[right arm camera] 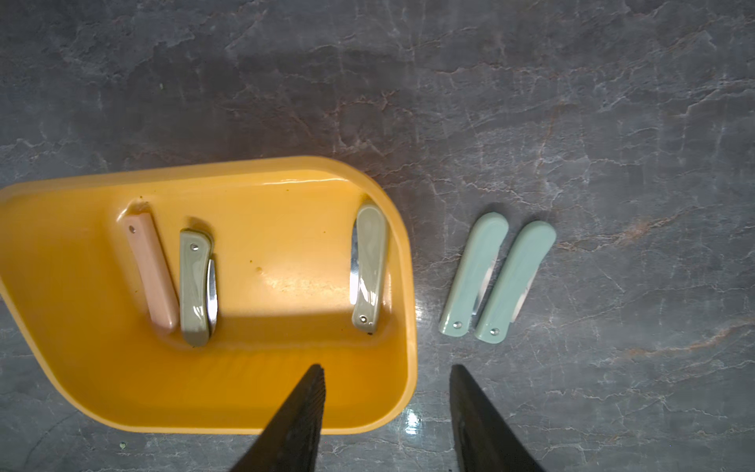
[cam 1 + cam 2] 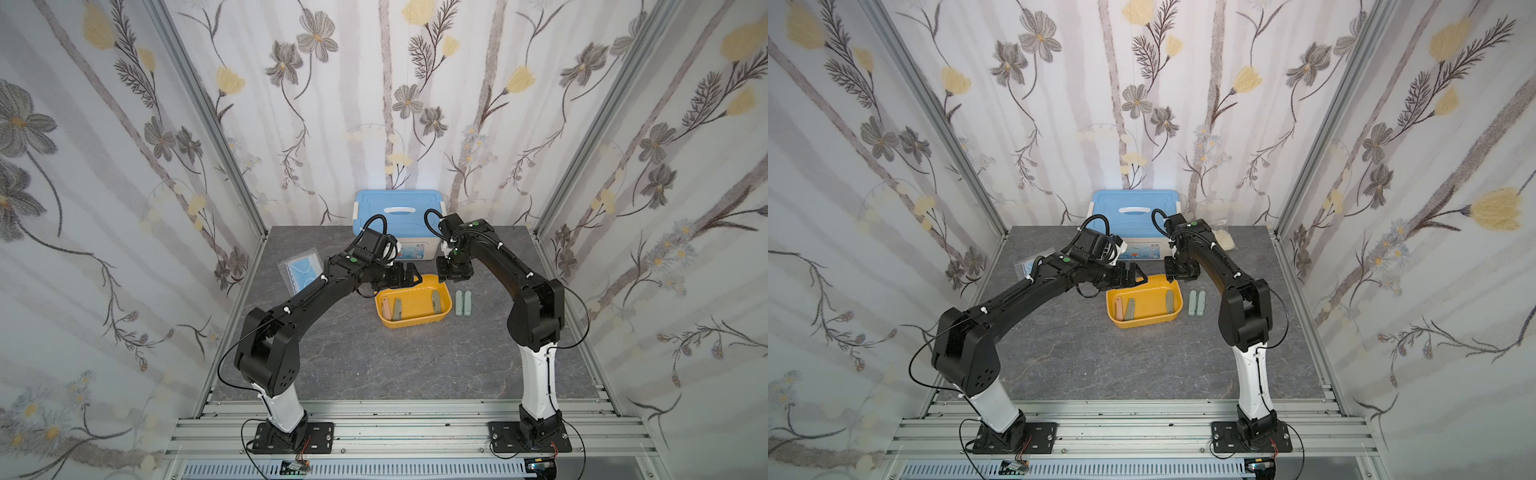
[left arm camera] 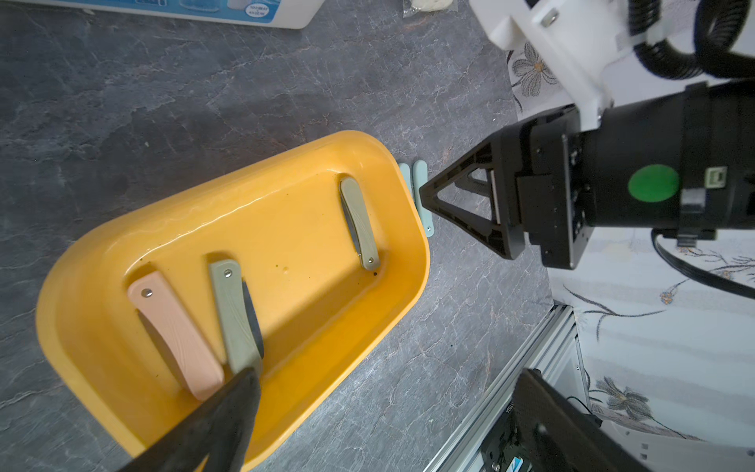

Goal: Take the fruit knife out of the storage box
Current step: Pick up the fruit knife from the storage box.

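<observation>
The storage box (image 1: 286, 253) stood on the table (image 1: 572, 122). Three folded fruit knives lay inside it. A pink knife (image 1: 151, 271) and a grey-green knife (image 1: 196, 286) lay side by side at one end, and a second grey-green knife (image 1: 369, 265) lay at the other. Two mint knives (image 1: 474, 274) lay on the table just beside the box. The left jaws were spread wide above the box, empty. The right jaws were spread and empty above a box corner.

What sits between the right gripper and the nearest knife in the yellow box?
Nothing visible. The right gripper hangs open above the rim of the storage box, near the olive knife; only that wall lies under it.
</observation>
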`<state>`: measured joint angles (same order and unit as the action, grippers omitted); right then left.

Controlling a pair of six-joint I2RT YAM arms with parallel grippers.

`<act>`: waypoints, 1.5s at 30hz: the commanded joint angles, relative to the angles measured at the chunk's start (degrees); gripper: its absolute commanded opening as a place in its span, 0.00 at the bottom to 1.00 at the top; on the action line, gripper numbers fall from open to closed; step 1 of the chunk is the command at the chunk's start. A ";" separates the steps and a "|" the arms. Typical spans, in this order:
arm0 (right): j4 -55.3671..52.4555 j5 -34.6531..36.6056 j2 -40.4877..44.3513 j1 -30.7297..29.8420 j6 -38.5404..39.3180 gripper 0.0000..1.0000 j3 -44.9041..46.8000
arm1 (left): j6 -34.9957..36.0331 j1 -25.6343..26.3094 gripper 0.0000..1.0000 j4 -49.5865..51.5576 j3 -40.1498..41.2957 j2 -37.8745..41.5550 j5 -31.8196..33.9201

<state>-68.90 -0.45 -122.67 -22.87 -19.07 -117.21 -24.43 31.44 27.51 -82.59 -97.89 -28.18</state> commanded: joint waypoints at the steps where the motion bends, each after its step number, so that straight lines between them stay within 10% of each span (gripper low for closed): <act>1: -1.32 0.49 0.11 -1.74 -2.19 0.51 -0.21 | 0.45 -0.61 1.00 0.14 2.95 2.50 0.84; 45: 1.00 7.81 -12.25 -6.44 -3.35 0.50 1.03 | -2.54 -2.05 1.00 -4.68 16.84 11.31 0.80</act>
<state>-67.96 6.63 -134.69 -29.43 -22.48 -115.96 -26.98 29.52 23.77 -65.41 -86.41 -27.22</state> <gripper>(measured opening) 0.504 0.997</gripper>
